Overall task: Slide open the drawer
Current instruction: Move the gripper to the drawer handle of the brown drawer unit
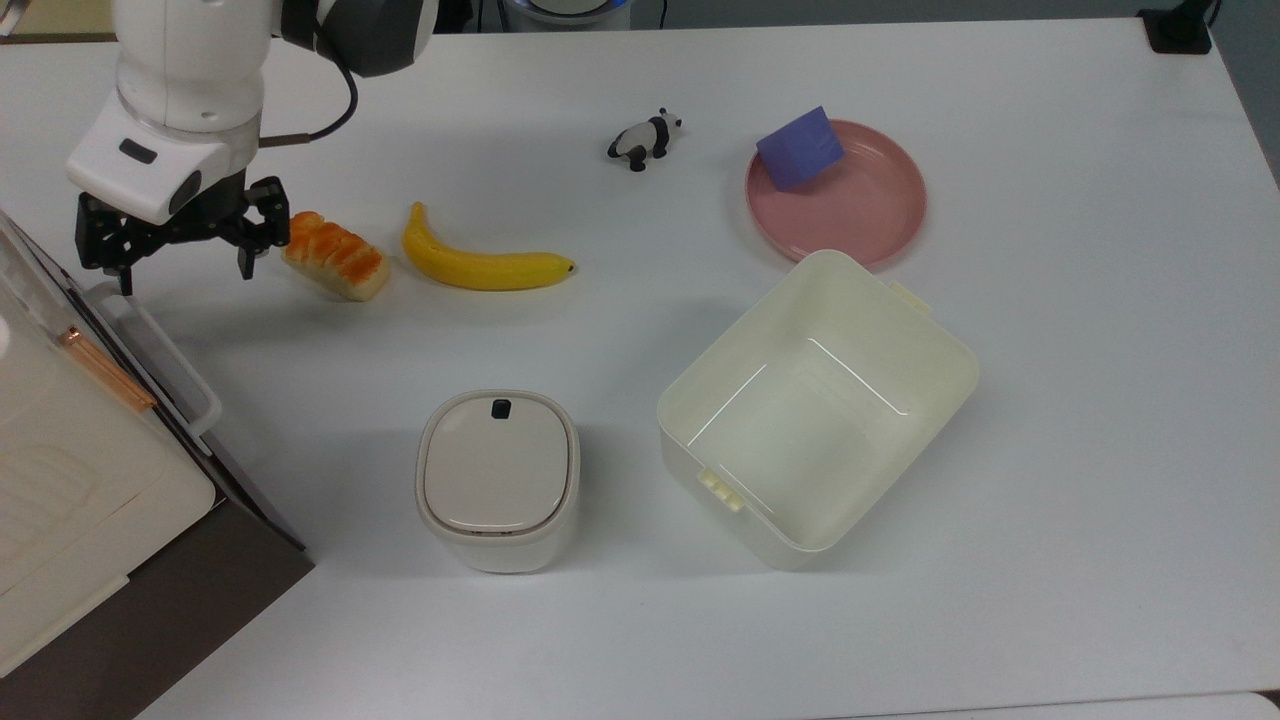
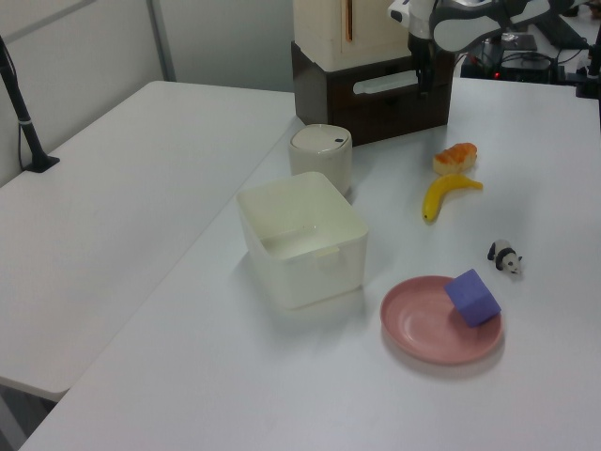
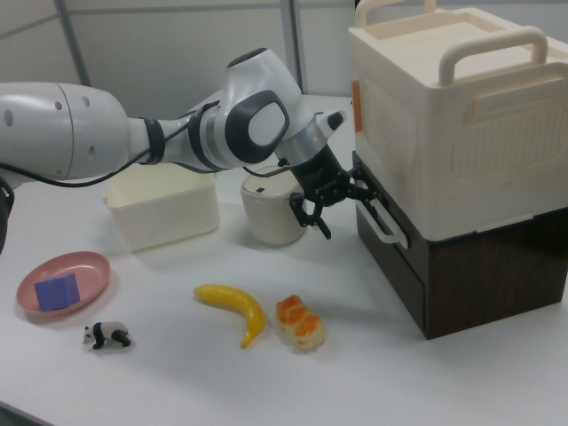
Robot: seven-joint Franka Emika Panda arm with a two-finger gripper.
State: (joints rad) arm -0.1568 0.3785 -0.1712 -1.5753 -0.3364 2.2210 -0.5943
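The drawer [image 3: 380,256] has a dark brown front [image 2: 376,108] and sits pushed in under a cream box. Its white loop handle [image 1: 165,355] runs along the front [image 3: 383,222]. My gripper [image 1: 183,272] is open and hovers at the handle's far end, on the top view's upper left. One black fingertip [image 1: 125,283] hangs just by that end of the handle; contact is not discernible. In the right view the gripper [image 3: 335,209] stands right at the handle's upper end, nothing between its fingers. The left view shows the gripper [image 2: 423,80] in front of the drawer's right part.
A bread roll [image 1: 333,256] lies right beside the gripper, then a banana [image 1: 480,265]. A small white lidded bin [image 1: 497,480] and a cream tub [image 1: 815,405] stand mid-table. A toy panda [image 1: 645,138] and a pink plate [image 1: 860,215] with a purple block [image 1: 798,148] sit farther off.
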